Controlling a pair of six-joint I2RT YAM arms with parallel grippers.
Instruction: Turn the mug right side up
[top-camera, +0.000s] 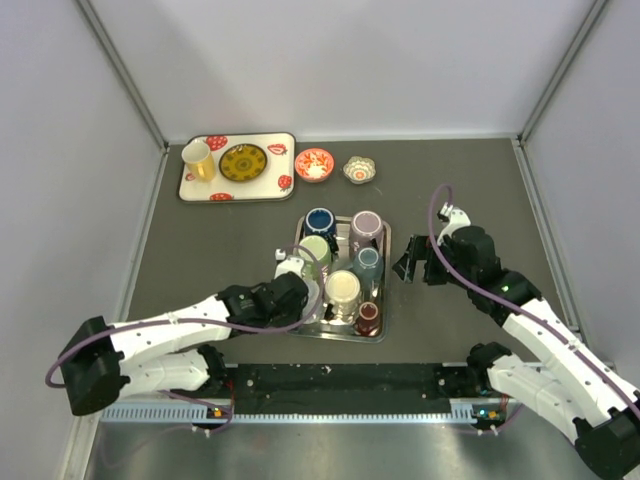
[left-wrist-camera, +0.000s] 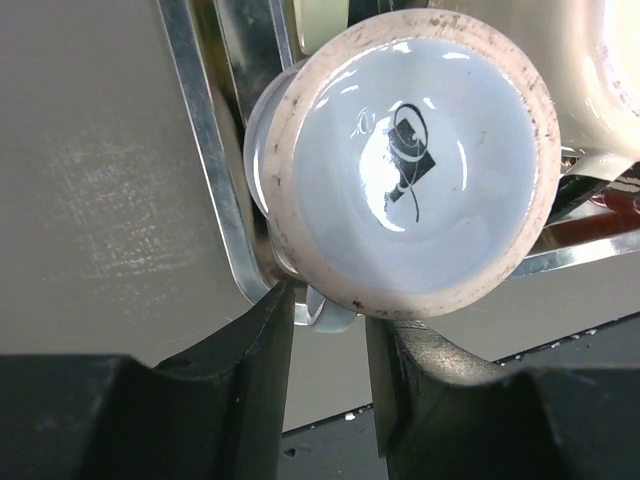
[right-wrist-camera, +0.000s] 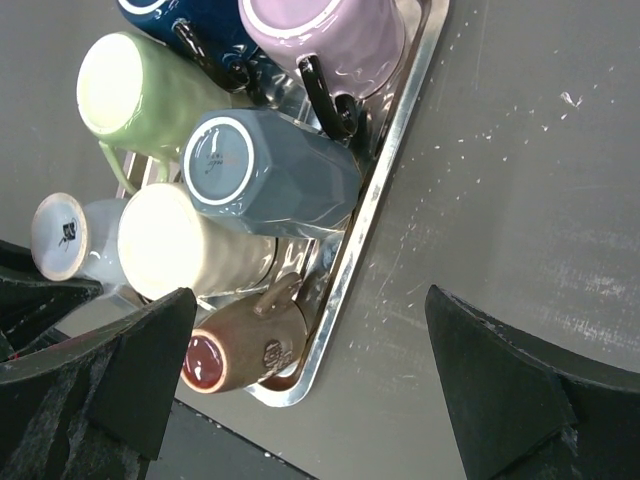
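Left hand fingers straddle the handle of the pale blue mug, can't tell if clamped. Mug base faces the wrist cam, at near-left corner of the metal tray, beside a cream mug. Right hand wide open over the surface, right of tray

Top camera looks down from behind; both wrist cameras closely share the tray.

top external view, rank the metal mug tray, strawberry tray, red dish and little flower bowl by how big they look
1. metal mug tray
2. strawberry tray
3. red dish, only slightly bigger than the flower bowl; they look nearly alike
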